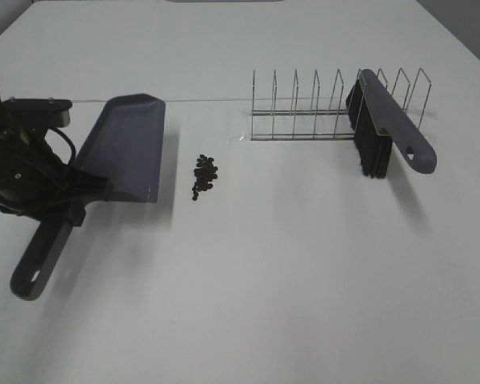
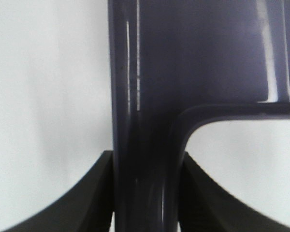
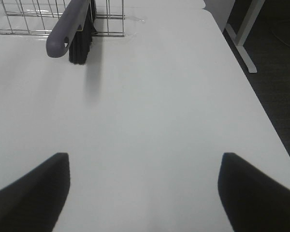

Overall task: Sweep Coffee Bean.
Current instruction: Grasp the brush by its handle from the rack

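While the left hand (image 2: pixel 146 198) clamps the glossy dustpan (image 1: pixel 132 148) by its handle, the right hand (image 3: pixel 145 191) gapes wide.

dustpan (image 1: pixel 128 148): just above the table (image 1: pixel 304 280), to my left, handle between my left gripper's (image 2: pixel 147 193) jaws
coffee beans (image 1: pixel 204 176): just right of the dustpan
wire rack (image 1: pixel 304 112): behind, further right
brush (image 1: pixel 396 128): in the wire rack's right end

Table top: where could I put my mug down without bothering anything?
The whole near half of the table, in front of the coffee beans and wire rack, is bare. Crowded: between dustpan and beans, and around the brush in the rack.
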You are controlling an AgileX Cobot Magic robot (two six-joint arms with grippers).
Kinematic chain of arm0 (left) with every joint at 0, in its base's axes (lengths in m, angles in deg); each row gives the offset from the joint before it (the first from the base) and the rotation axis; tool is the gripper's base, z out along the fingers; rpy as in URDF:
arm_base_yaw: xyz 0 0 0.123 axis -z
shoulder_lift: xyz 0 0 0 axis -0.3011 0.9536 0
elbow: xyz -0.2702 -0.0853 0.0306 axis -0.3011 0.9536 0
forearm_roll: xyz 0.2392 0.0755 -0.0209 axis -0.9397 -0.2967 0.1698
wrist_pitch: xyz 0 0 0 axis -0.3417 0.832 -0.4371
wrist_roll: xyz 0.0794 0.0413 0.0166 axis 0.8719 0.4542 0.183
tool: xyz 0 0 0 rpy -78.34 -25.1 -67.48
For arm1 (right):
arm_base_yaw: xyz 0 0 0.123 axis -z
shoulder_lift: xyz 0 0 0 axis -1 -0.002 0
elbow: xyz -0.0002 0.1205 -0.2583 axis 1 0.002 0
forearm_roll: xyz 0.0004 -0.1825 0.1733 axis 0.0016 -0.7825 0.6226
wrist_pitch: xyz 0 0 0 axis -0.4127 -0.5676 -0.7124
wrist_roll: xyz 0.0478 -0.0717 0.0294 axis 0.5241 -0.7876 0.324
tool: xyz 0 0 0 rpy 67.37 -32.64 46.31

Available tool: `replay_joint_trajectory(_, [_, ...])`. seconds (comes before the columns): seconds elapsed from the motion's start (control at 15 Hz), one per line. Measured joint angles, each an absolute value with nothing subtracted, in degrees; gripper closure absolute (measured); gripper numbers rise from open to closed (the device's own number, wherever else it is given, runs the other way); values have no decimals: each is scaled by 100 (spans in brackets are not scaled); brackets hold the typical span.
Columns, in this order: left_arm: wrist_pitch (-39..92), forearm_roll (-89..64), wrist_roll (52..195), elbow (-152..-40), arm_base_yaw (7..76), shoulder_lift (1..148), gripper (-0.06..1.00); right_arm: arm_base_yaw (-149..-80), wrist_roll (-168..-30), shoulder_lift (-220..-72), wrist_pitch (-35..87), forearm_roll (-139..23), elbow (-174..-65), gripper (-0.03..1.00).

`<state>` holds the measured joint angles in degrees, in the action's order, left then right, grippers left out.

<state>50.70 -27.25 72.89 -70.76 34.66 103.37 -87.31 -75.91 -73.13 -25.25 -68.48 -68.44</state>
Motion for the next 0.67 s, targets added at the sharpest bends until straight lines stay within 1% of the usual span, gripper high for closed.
replay_joint_trajectory(0.07, [5052,-2725,7289,-7076,3466,10257,59,-8731,-7591,-7370,-2382,-6808,-6884,18])
replay_joint_trajectory(0.13, [5024,-2736,7289,-7076,3466,10166,59,-8731,-7591,-7749,-1276,-6590,-6993,19])
replay_joint_trajectory(0.33, [5058,-2730,7283,-7076,3466,10166,59,-8731,-7619,-9026,580,-6172,-7108,24])
replay_joint_trajectory(0.47, [5058,-2725,7272,-7076,3466,10166,59,-8731,-7688,-9977,930,-5960,-7480,26])
replay_joint_trajectory(0.67, [5058,-2725,7272,-7076,3466,10166,59,-8731,-8106,-11925,718,-5822,-8723,30])
